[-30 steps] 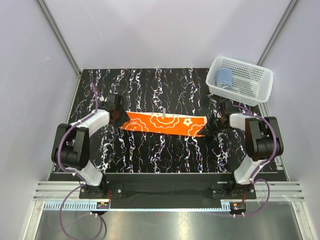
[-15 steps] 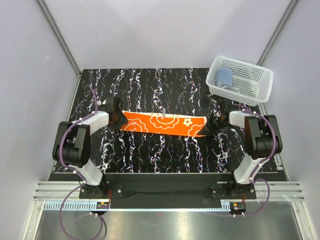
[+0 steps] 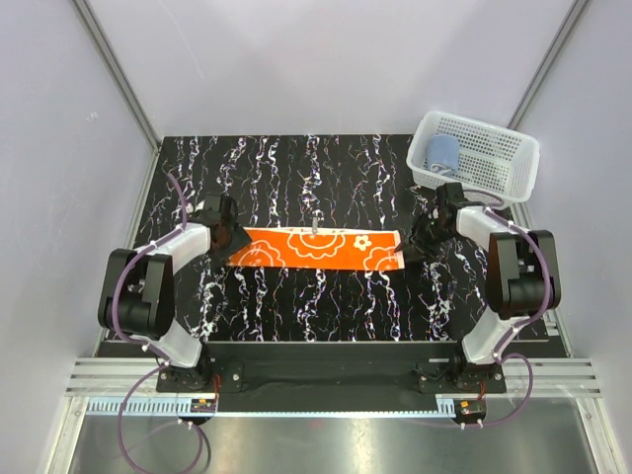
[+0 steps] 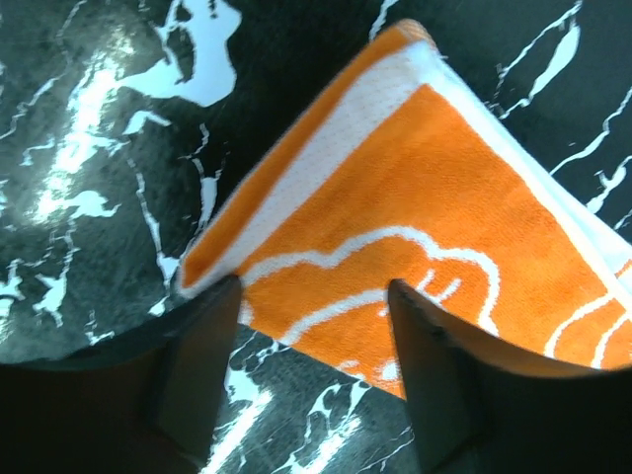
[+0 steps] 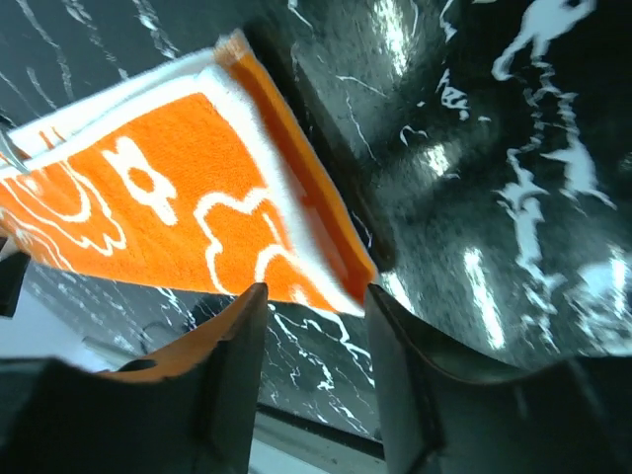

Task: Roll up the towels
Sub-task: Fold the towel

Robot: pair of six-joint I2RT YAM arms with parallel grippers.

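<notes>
Top external view: orange towel between open fingers

It is lying folded in a long strip on the surface. Left fingers are standing apart astride its left end; right fingers are gaping around its right corner.

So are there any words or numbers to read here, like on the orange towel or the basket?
No readable text anywhere.
The orange towel has only white flowers and swirls, no letters.
The white basket shows no writing.
</notes>
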